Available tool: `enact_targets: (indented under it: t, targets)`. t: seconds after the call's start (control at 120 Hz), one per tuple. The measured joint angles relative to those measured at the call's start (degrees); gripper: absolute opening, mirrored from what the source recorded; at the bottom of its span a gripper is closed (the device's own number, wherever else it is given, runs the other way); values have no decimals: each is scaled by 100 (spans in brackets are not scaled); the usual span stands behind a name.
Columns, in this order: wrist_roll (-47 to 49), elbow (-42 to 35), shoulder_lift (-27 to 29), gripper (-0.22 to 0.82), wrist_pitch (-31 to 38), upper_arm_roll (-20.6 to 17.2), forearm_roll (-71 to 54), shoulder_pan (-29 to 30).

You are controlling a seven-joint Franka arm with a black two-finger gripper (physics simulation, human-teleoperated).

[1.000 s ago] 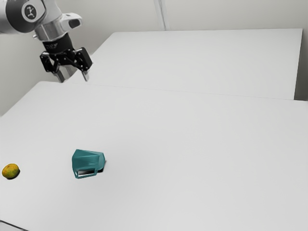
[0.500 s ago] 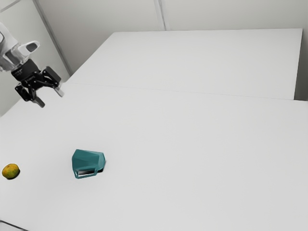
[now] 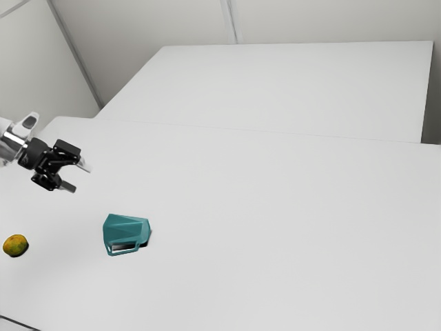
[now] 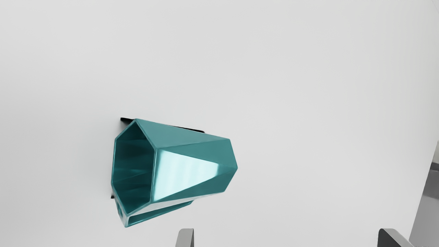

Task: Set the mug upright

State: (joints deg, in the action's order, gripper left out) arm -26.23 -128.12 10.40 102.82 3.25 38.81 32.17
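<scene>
My gripper (image 3: 80,177) hangs in the air near the exterior view's left edge, above and apart from the teal mug. The faceted mug (image 3: 126,229) lies on its side on the white table, its handle toward the exterior view's bottom. In the wrist view the mug (image 4: 192,161) shows its hollow mouth at one end and a narrower base at the other, with part of the handle along its side. The fingertips of my gripper (image 4: 286,237) stand wide apart with nothing between them.
An orange-yellow fruit (image 3: 15,245) rests on the table (image 3: 275,234) at the exterior view's left, a short way from the mug. Behind, a second white surface (image 3: 289,89) adjoins the table. A dark thin line crosses the bottom left corner.
My arm has swung toward the exterior view's left and then downward, and the hand has tilted so its fingers point more to the exterior view's right. Mug and fruit have stayed put.
</scene>
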Motion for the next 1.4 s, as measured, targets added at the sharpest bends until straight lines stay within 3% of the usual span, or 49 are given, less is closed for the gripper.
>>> enact_targets:
  t: [0.333,0.742,1.4]
  targets:
    - [-1558,-704,-276,58,177,167,1011,320]
    - [-3091,-868,-918,59,223,176,1573,440]
    - [-3504,-917,-1342,59,105,171,1505,338]
